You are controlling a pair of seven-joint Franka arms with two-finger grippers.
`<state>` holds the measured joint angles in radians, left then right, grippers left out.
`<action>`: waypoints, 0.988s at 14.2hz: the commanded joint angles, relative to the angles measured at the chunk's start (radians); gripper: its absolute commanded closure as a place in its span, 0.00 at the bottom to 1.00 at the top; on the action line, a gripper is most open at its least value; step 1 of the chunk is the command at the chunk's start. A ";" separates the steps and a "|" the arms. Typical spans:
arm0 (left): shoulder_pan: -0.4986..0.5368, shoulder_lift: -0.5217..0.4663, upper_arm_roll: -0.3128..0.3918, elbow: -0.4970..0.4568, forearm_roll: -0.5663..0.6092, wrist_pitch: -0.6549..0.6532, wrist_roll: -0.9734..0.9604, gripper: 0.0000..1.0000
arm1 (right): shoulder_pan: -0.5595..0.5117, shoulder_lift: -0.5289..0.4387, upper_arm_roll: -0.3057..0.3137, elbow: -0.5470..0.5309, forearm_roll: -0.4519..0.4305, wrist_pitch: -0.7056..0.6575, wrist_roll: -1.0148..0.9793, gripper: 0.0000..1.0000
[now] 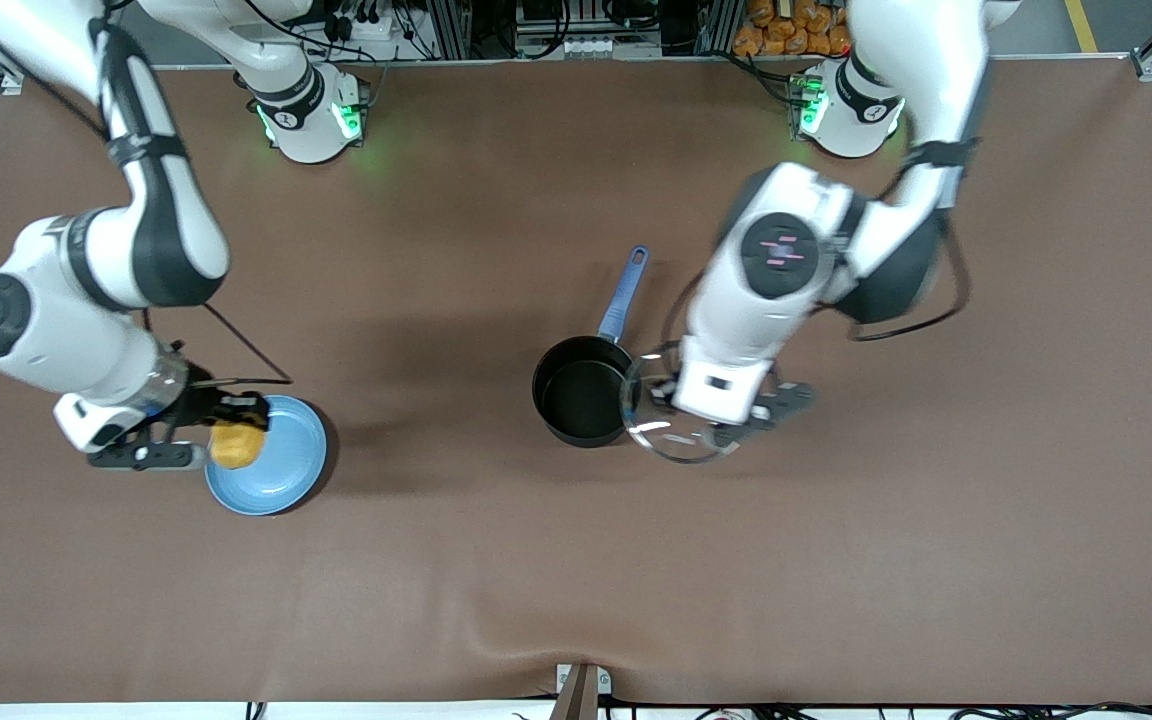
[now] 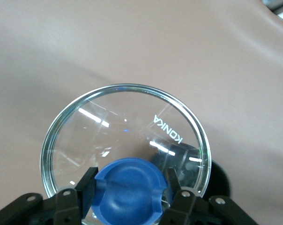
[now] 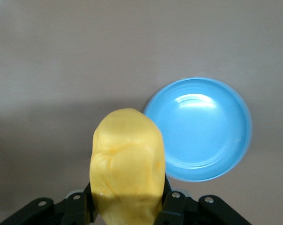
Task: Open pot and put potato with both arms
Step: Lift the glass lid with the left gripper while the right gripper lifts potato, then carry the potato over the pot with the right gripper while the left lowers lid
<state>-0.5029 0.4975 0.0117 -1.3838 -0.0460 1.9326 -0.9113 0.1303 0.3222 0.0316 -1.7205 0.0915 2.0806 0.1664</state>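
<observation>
Over plate (image 1: 281, 470): potato (image 1: 237, 444) pinched by right gripper (image 1: 204, 432) | lid (image 1: 678, 432) clamped by left gripper (image 1: 731, 425), beside pot (image 1: 583, 390) | potato should be centred over mouth before release

The left gripper (image 1: 726, 425) sits mostly hidden under its own wrist. The glass lid (image 1: 681, 420) covers the pot (image 1: 581, 390) rim's edge. The potato (image 3: 127, 164) runs off the right wrist view.

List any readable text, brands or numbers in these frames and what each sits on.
"KONKA", white letters on the clear glass lid, which the left gripper holds by its blue knob.
No text shows on the pot, the potato, held by the right gripper, or the blue plate.
</observation>
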 commanded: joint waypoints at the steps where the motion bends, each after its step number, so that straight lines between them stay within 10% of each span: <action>1: 0.092 -0.138 -0.013 -0.193 0.015 0.017 0.130 1.00 | 0.131 0.009 -0.006 0.083 -0.041 -0.056 0.232 1.00; 6: 0.244 -0.230 -0.016 -0.418 0.009 0.126 0.374 1.00 | 0.354 0.162 -0.006 0.278 -0.112 -0.060 0.574 1.00; 14: 0.389 -0.189 -0.016 -0.688 0.009 0.465 0.572 1.00 | 0.551 0.419 -0.004 0.473 -0.099 0.068 0.588 1.00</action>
<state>-0.1148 0.3176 0.0086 -2.0294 -0.0457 2.3447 -0.3410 0.6536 0.6756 0.0359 -1.3170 -0.0063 2.1143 0.7388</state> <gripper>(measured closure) 0.370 0.502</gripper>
